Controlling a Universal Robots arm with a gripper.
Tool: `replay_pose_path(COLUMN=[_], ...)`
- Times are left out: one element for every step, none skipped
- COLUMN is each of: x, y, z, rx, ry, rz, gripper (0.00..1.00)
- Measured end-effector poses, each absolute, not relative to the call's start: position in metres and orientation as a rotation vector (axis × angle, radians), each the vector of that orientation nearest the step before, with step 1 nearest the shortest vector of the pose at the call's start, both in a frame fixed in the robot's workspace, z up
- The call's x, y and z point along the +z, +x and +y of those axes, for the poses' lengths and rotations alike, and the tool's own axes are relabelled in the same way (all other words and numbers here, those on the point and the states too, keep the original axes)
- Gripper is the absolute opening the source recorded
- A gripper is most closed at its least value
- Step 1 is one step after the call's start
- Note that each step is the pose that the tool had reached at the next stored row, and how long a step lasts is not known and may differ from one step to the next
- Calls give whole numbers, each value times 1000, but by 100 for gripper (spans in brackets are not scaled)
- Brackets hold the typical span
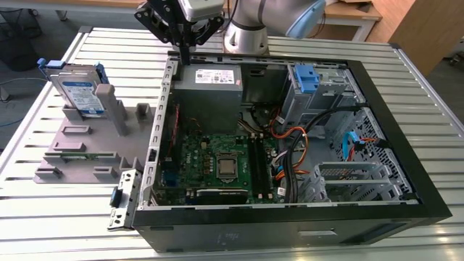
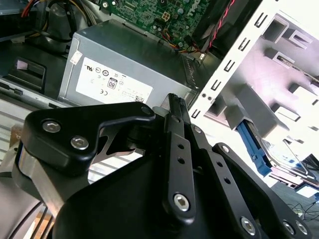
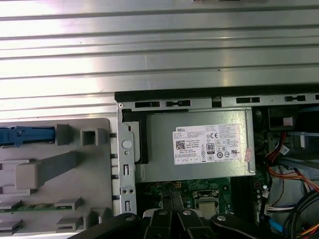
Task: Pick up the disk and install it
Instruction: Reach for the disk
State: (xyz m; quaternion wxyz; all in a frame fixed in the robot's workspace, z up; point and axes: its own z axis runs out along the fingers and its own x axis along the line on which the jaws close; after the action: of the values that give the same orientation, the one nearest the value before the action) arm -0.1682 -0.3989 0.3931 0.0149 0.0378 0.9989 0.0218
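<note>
The disk (image 1: 78, 91) stands on edge in the grey plastic stand (image 1: 80, 149) at the exterior view's left, its white-and-blue label facing out and blue rails along its sides. My gripper (image 1: 187, 58) hangs over the back wall of the open computer case (image 1: 290, 217), above the grey power-supply box (image 1: 210, 81) and well to the right of the disk. Its black fingers (image 2: 174, 107) are shut together with nothing between them. In the first wrist view the disk's blue rail (image 3: 25, 135) lies at the stand's (image 3: 50, 169) edge. The second wrist view has the disk (image 2: 284, 160) beyond the stand's posts.
Inside the case lie a green motherboard (image 1: 217, 157), orange and black cables (image 1: 297, 141), a drive cage with a blue latch (image 1: 308, 81) and a metal bracket (image 1: 351, 176). Everything rests on a slatted metal table (image 1: 65, 217). The power-supply box (image 3: 199, 144) sits right under my wrist.
</note>
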Motion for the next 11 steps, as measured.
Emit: replay_pose_path(x=[393,393,393,393,393,393,393,393,393,393,393], y=[-168,-168,-169,-169,-170,-171,-172,-173,-174,-175,-176], z=[-399,-399,-399,-399,-399,-399,-399,-399,-399,-399,-399], rx=[68,68,68,68,68,68,68,68,68,68,68], ry=[118,118,118,118,118,118,118,118,118,118,118], rz=[3109,3109,3109,3109,3109,3109,3109,3109,3109,3109,3109], gripper=[11,11,11,11,11,11,11,11,11,11,11])
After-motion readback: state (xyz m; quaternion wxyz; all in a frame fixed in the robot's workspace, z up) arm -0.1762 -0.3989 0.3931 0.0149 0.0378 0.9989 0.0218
